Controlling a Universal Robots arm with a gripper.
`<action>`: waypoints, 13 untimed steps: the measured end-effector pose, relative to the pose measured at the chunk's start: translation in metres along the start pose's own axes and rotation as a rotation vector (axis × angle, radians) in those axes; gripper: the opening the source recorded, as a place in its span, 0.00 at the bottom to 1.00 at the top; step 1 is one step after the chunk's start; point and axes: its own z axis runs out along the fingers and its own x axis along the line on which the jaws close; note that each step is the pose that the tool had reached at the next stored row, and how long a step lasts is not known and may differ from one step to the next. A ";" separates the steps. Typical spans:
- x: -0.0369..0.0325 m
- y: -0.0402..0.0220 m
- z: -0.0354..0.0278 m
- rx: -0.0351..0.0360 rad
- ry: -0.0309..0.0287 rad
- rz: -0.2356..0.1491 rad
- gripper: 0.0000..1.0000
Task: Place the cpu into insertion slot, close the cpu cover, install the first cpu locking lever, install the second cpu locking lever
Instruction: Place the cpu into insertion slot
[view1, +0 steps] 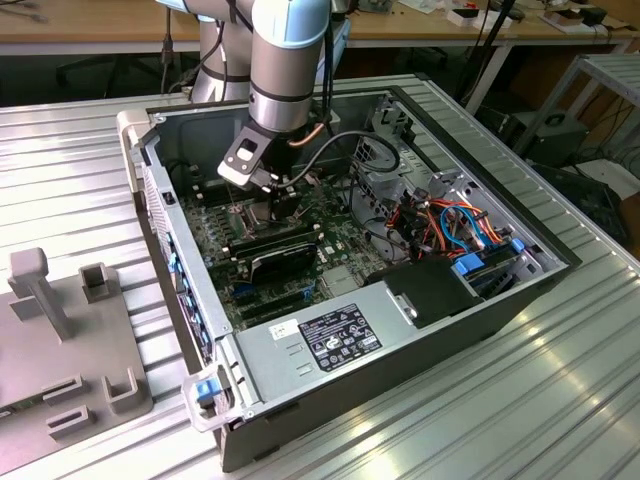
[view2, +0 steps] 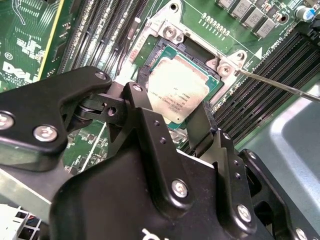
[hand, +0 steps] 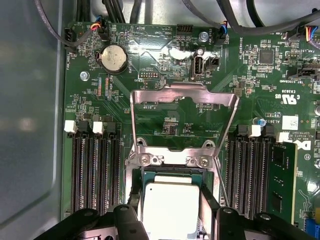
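My gripper (view1: 285, 205) reaches down into the open computer case (view1: 560, 260) over the motherboard. In both wrist views its black fingers (view2: 137, 92) flank the cpu (view2: 175, 92), a flat square chip with a dull silver top, and press on two opposite edges. The cpu (hand: 170, 205) lies level in or just over the insertion slot (hand: 150, 175), whose dark frame and silver rim (view2: 172, 32) show around it. The cpu cover (hand: 182, 95) is swung open, away from the slot, its window showing the board behind. A thin metal locking lever (view2: 280, 85) stands free beside the slot.
Long black memory slots (hand: 95, 170) run along both sides of the socket, with one memory stick (hand: 282, 175) fitted. A coin battery (hand: 114, 57) and cables (view1: 450, 225) lie beyond. A power supply (view1: 340, 335) fills the case's near end. A grey fixture (view1: 60, 330) sits outside.
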 end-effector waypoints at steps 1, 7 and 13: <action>0.0000 0.0000 0.0000 0.0000 0.0000 0.000 0.55; 0.0000 0.0002 -0.0002 0.0001 -0.0016 -0.001 0.55; 0.0000 0.0003 -0.0020 0.0003 -0.0035 -0.001 0.55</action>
